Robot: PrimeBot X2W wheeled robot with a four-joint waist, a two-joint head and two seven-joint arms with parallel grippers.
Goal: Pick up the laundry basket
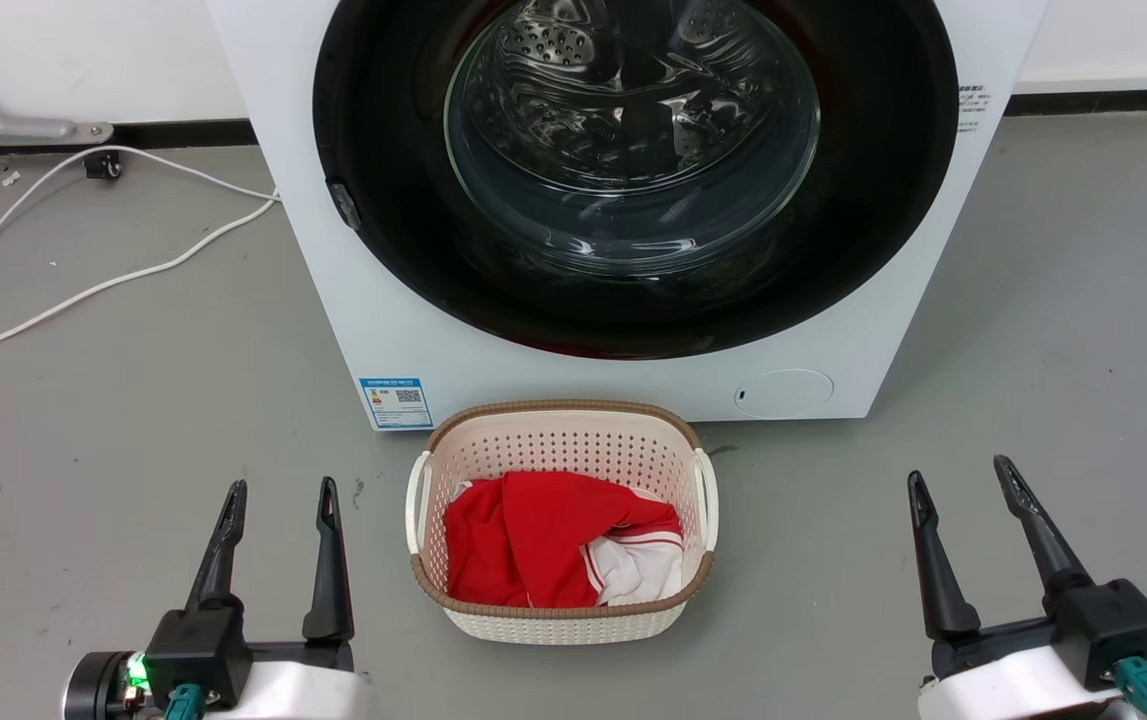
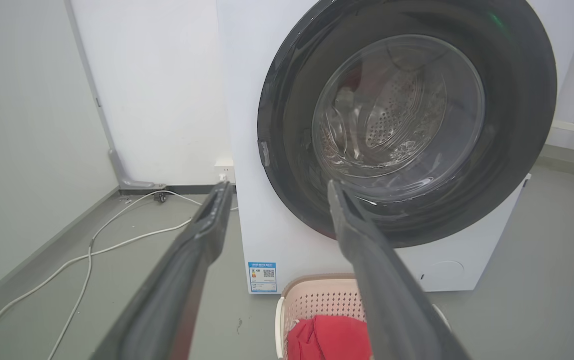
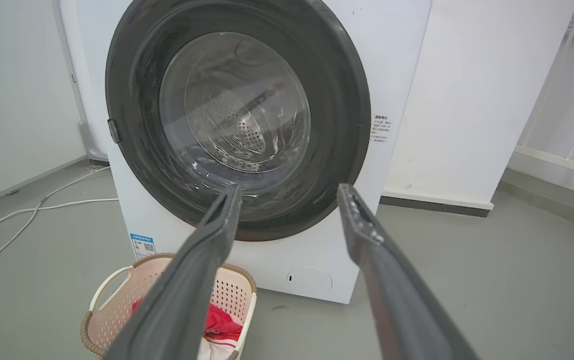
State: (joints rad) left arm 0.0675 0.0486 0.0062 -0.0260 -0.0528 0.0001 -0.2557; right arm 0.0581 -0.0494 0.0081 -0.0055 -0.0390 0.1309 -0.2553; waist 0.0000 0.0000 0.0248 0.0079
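The grey floor carries a white washer whose round dark door, with its glass middle, is closed and faces the robot. Right in front of the washer, just below the door and a little apart from the front panel, the basket stands upright on the floor, its brown rim uppermost and a white handle at each side. It sits between the two pincers, nearer the left one. Inside lies a crumpled red garment with a white cloth beside it. The left pincer is off to the basket's left, released, fingers spread and holding nothing. The right pincer is well apart on the basket's right, likewise spread and empty. A white cable snakes over the floor left of the washer. A small blue label is stuck at the washer's lower left corner.
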